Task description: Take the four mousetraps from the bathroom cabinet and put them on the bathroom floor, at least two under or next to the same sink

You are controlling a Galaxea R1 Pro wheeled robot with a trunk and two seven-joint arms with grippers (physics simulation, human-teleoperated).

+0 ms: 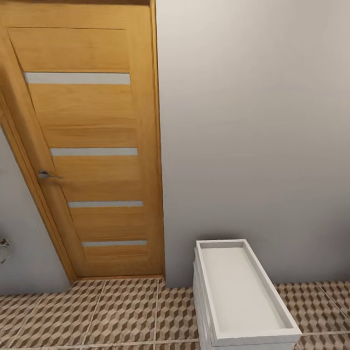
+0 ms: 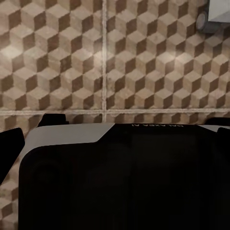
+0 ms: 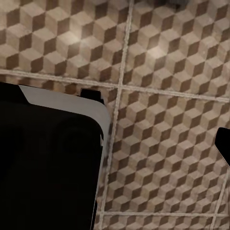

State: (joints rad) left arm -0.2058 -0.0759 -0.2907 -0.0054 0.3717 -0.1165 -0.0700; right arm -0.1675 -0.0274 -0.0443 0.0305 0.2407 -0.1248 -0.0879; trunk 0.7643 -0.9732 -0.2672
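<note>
Floor (image 1: 121,311) tiles below slatted door (image 1: 92,146); white unit (image 1: 243,296) beside.

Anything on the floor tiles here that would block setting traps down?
Nothing visible lies on the bathroom floor tiles in any view. A white tray-topped unit stands against the wall right of the slatted wooden door, taking that patch. Mousetraps aren't visible.

Closed slatted wooden door (image 1: 90,146) on the left, metal handle (image 1: 46,174) at mid-height. Plain grey wall (image 1: 253,121) to its right. White rimmed unit (image 1: 243,296) against that wall, standing on the cube-pattern bathroom floor (image 1: 97,316).
</note>
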